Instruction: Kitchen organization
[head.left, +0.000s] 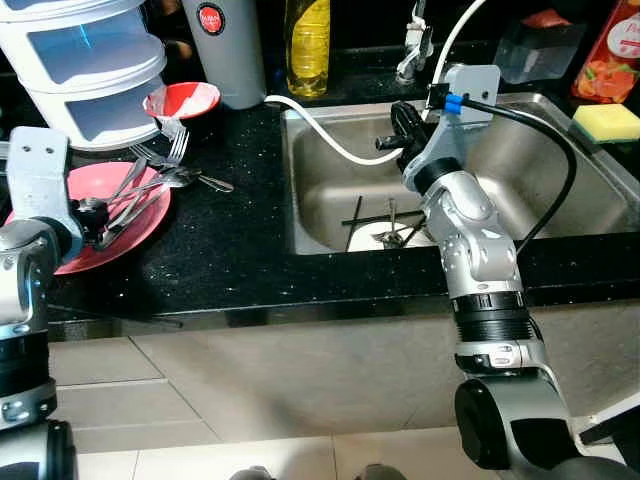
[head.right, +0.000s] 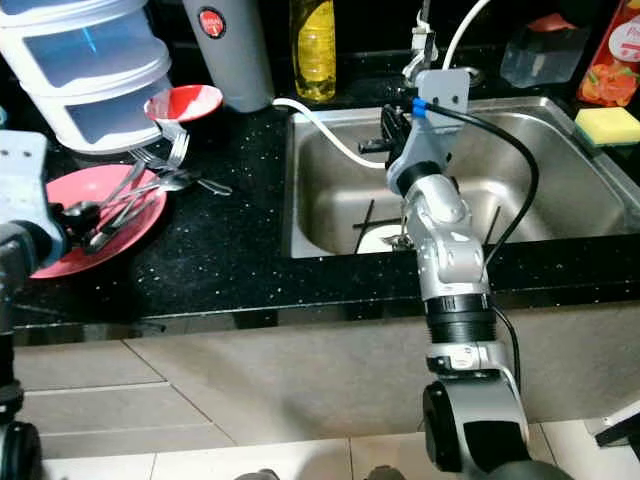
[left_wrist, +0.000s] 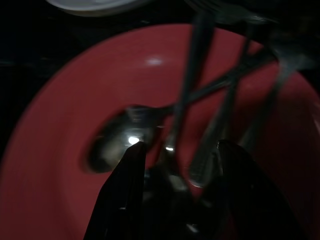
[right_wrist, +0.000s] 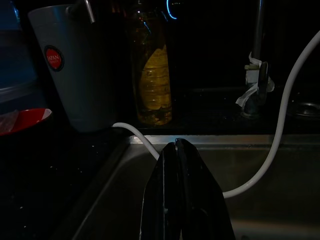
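Robot's left pincer (head.left: 97, 222) reaches into cutlery (head.left: 150, 185) heaped on a red plate (head.left: 140, 222) beside the steel sink (head.left: 320, 190).

Head views: the plate sits on the black tabletop (head.left: 240, 250), forks and spoons piled across it; the right pincer (head.left: 397, 125) hangs over the sink near a white hose (head.left: 330, 140), with a grey jug (head.left: 232, 50) and a yellow oil bottle (head.left: 307, 45) behind. Left wrist view: the fingers (left_wrist: 125, 190) stand apart, straddling utensil handles just beside a spoon (left_wrist: 120, 135) on the plate. Right wrist view: the right fingers (right_wrist: 162, 200) are pressed together, holding nothing, above the basin.
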